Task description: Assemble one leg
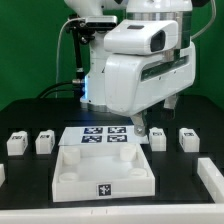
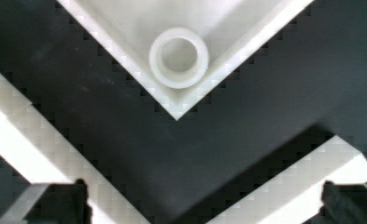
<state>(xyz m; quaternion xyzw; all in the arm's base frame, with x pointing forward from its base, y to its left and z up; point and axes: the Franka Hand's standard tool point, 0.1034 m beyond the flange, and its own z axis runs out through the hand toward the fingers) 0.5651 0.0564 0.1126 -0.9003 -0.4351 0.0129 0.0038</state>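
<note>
**Desk.** The desk point(image 1: 30, 190) is a flat black surface that carries all loose parts.

**Arm.** The arm point(image 1: 135, 65) is white and bulky. It fills the upper middle of the exterior view and reaches forward over the front right of the desk.

**Tray.** The tray point(image 1: 75, 182) is a large white square part with raised walls. It lies flat at the front centre of the desk. A square tag point(image 1: 103, 189) sits on its front wall.

**Marker board.** The marker board point(image 1: 103, 137) lies flat directly behind the tray. Whether the two touch cannot be told.

**Tool.** The tool point(image 1: 139, 124) hangs at the arm's lower end, over the desk just off the tray's front corner at the exterior view's right. In the wrist view the tool point(image 2: 201, 205) faces bare black desk. Its two dark fingers point(image 2: 55, 205) show at opposite sides of the picture, spread wide, with nothing between them.

**Legs.**
- The leg point(image 1: 158, 138) is a small white block. It stands on the desk just beside the marker board, at the exterior view's right. It is well behind the tool.
- The second leg point(image 1: 187, 138) stands in the same row, farther toward the exterior view's right.
- The third leg point(image 1: 44, 142) and fourth leg point(image 1: 16, 143) stand in a matching row at the exterior view's left, well apart from the tool.
- Each block shows a dark tag.

**Socket.** In the wrist view one corner of the tray point(image 2: 233, 25) comes to a point over the black desk. A round white socket point(image 2: 178, 55) is set into that corner.
</note>
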